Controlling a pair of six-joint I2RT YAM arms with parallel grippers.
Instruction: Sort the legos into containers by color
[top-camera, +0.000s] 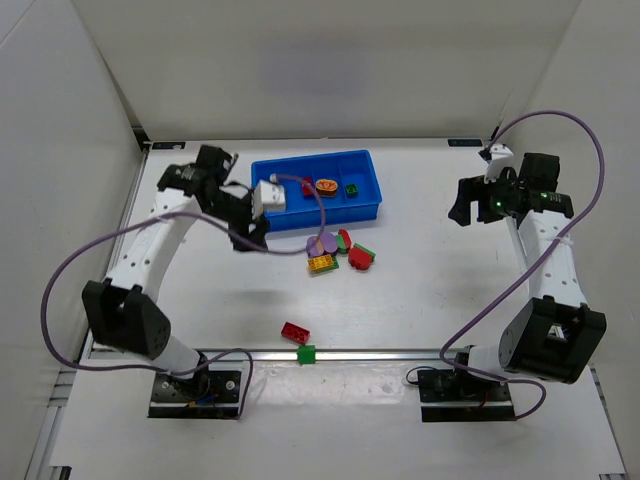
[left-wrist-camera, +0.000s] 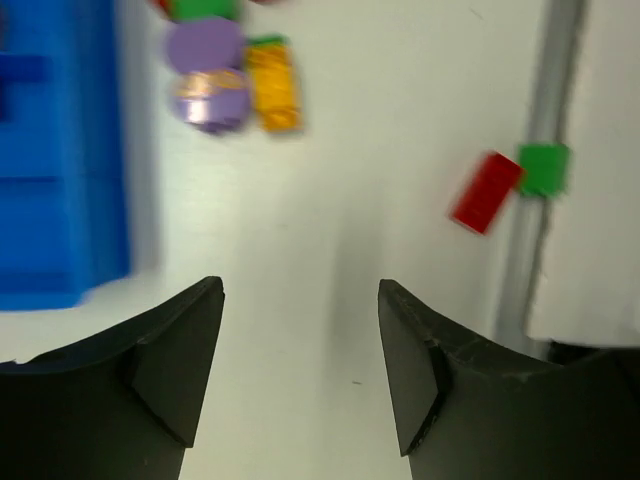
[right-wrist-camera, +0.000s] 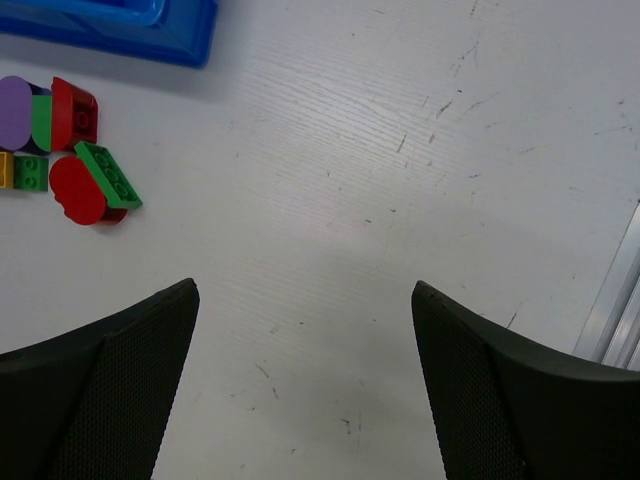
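Hovering spread and empty — left gripper (left-wrist-camera: 300, 292), right gripper (right-wrist-camera: 304, 290); legos (top-camera: 360, 258) cluster, seemingly touching, beside the tray (top-camera: 350, 209).

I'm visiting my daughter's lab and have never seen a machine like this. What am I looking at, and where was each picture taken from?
A left arm and a right arm, both robots, are bolted to a white table. The wide picture comes from a fixed camera above and behind them. The other two come from a camera on each wrist; the dark shapes at the bottom are that arm's own fingers. The left gripper and the right gripper are both open and hold nothing. A blue tray holds an orange piece and a green piece. Beside it lies a pile of toy bricks, red, green, yellow and purple. A red brick and a green brick lie apart, nearer the arms' bases.
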